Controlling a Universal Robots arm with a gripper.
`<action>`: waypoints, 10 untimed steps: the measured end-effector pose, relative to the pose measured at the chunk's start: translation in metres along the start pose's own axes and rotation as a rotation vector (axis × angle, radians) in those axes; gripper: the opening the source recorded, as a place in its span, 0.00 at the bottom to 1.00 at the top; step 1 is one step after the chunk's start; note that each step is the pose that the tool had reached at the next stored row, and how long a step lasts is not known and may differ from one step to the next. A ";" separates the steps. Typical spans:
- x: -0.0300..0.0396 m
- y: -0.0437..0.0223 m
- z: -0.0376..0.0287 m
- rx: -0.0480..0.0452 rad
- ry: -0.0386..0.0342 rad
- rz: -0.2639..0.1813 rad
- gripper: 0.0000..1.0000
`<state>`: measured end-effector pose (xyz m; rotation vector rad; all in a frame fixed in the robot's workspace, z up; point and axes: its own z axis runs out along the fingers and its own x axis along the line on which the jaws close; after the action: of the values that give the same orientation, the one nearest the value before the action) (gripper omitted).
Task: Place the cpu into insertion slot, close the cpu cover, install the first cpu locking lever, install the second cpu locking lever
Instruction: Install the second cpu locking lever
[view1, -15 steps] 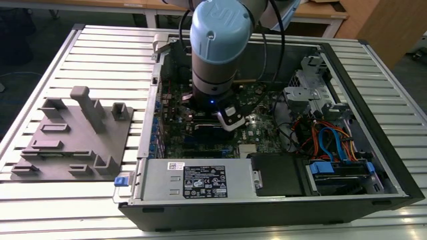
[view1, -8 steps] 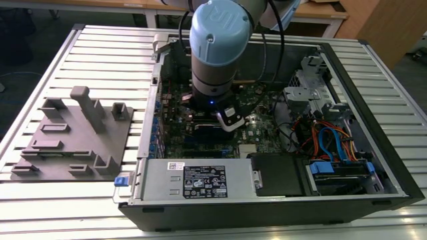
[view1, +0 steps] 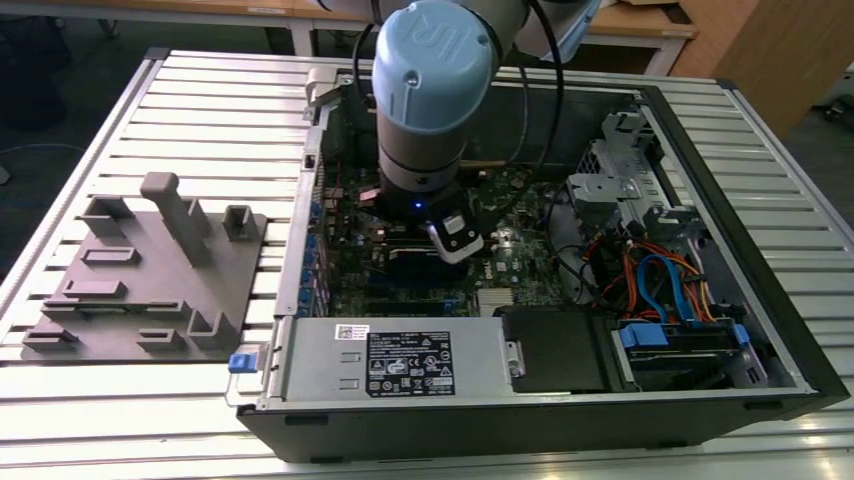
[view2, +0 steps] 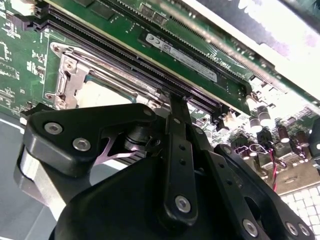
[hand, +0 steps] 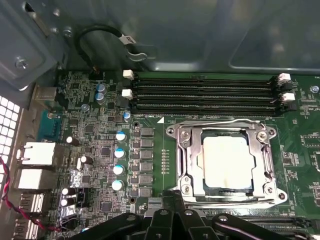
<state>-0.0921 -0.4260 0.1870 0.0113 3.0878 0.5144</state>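
The cpu (hand: 227, 161), a pale silver square, lies in the insertion slot (hand: 176, 134) on the green board. The cpu cover (hand: 192, 160), a silvery frame, lies flat around the chip's top. A thin wire locking lever (hand: 220, 123) runs along the socket's edge by the memory slots, and another lever (hand: 235, 201) runs along the opposite edge. My gripper (hand: 173, 194) is shut with nothing seen between its fingers, and its tip sits at the socket's corner by that second lever. In the second wrist view the fingertips (view2: 176, 100) reach the socket frame (view2: 70, 70) beside the cpu (view2: 107, 95).
Long black memory slots (hand: 205, 92) run beside the socket, and capacitors (hand: 120, 152) stand on its other side. The computer case (view1: 747, 300) holds a power supply (view1: 394, 365) and cables (view1: 661, 280). A grey fixture plate (view1: 147, 280) sits at the exterior view's left.
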 end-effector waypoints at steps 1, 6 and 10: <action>0.0003 0.0001 0.0005 -0.0019 -0.0002 0.000 0.11; 0.0020 0.0007 0.0011 -0.0071 -0.0002 0.000 0.11; 0.0033 0.0010 0.0016 -0.0074 0.0000 0.000 0.11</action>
<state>-0.0953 -0.4245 0.1858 0.0113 3.0858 0.5257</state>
